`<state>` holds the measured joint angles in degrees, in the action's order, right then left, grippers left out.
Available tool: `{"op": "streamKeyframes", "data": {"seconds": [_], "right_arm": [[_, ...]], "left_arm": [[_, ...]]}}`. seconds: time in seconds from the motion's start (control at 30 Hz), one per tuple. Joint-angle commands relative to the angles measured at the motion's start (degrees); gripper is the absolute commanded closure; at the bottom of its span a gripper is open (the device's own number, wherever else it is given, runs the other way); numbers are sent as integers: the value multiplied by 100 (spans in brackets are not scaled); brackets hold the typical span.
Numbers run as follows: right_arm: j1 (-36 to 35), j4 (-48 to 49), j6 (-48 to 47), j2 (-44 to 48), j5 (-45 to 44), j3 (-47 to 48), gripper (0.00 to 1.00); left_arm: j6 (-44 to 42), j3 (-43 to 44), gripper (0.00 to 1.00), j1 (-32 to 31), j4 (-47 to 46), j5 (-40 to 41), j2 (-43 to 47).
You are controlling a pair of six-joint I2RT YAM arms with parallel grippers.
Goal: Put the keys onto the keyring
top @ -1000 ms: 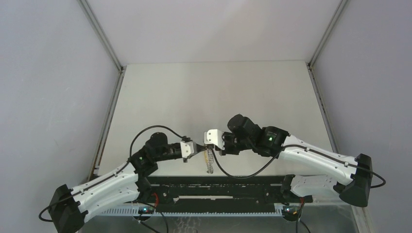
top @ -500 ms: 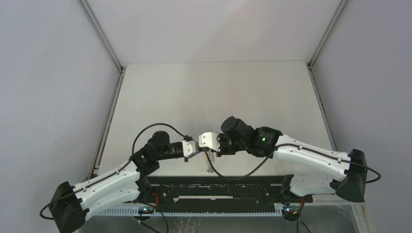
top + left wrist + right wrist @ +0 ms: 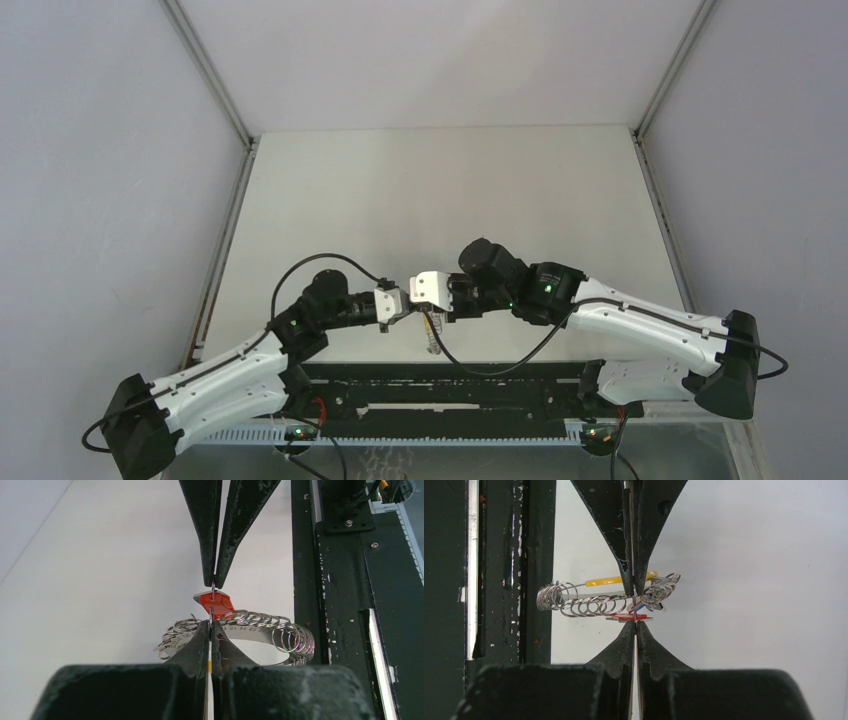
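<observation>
Your left pincer point(image 3: 210, 627), at the bottom centre of its wrist view, and your right pincer point(image 3: 215, 580), pointing down from the top, are each closed to a hairline gap on one thin silver wire point(image 3: 213, 589). The tiny red plastic-headed key point(image 3: 218, 603) sits on that wire between the two tips, mid-frame, just above the silver metal band strung with small wire rings point(image 3: 260, 630), the white table point(image 3: 100, 580) behind it.

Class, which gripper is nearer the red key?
Right. The right gripper sits shut at the red key; the left gripper pinches the thin wire just beyond it.
</observation>
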<state>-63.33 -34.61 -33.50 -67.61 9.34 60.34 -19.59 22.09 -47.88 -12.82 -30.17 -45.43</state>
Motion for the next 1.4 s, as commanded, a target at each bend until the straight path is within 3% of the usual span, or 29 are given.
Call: {"op": "streamKeyframes", "data": {"seconds": [0.0,1.03,1.17,1.37], "right_arm": [[-74,318,-25,111,50,118,100],[-210,419,60,-249,-168,148,100],[-142,318,316,-291,-288,145,100],[140,-256,1064,-262,-322,145,100]], "left_arm": [[58,300,100,-21,-388,-58,62],[69,361,100,-37,-370,-29,-2],[30,304,100,-37,-230,393,69],[219,73,100,-37,-99,1661,190]]}}
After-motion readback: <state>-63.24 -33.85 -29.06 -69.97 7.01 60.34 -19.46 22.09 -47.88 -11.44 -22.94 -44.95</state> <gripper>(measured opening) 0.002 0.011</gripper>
